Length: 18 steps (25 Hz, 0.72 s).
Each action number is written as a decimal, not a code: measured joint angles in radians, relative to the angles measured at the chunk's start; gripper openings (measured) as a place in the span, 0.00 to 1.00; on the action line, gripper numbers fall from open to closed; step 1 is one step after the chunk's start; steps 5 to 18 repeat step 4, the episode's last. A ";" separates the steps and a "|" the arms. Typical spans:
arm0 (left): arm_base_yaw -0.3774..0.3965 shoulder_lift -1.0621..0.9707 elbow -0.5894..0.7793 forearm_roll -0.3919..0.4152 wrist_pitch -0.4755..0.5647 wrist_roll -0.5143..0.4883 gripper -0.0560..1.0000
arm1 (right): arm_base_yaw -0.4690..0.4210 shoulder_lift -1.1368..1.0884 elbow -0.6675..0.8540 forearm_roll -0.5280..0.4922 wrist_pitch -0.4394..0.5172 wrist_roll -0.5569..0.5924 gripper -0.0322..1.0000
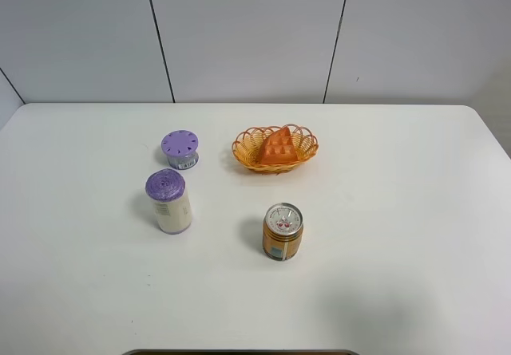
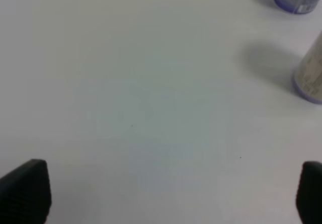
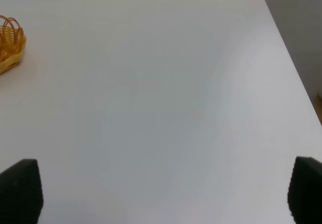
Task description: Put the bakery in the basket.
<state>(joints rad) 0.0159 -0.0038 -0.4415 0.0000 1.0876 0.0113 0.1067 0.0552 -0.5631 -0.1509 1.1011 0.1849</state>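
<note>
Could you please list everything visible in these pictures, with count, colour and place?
waffle piece: one, orange-brown, lying in the basket.
basket: one, yellow-orange wicker, far middle of the table.
drink can: one, orange-gold, upright, nearer than the basket.
short purple container: one, left of the basket.
white bottle: one, purple cap, upright, nearer than the short container.
table: one, white.
left gripper: black fingertips, spread wide, empty.
right gripper: black fingertips, spread wide, empty.

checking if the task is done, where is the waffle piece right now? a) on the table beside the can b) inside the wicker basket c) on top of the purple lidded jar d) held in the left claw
b: in the high view the waffle piece lies inside the wicker basket, apart from the can, and both wrist views show open claws holding nothing.
</note>
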 joint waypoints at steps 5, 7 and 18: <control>0.000 0.000 0.000 0.000 0.000 0.000 0.99 | 0.000 0.000 0.000 0.000 0.000 0.000 0.97; 0.000 0.000 0.000 0.000 0.000 0.000 0.99 | 0.000 0.000 0.000 0.000 0.000 0.000 0.97; 0.000 0.000 0.000 0.000 0.000 0.000 0.99 | 0.000 0.000 0.000 0.000 0.000 0.000 0.97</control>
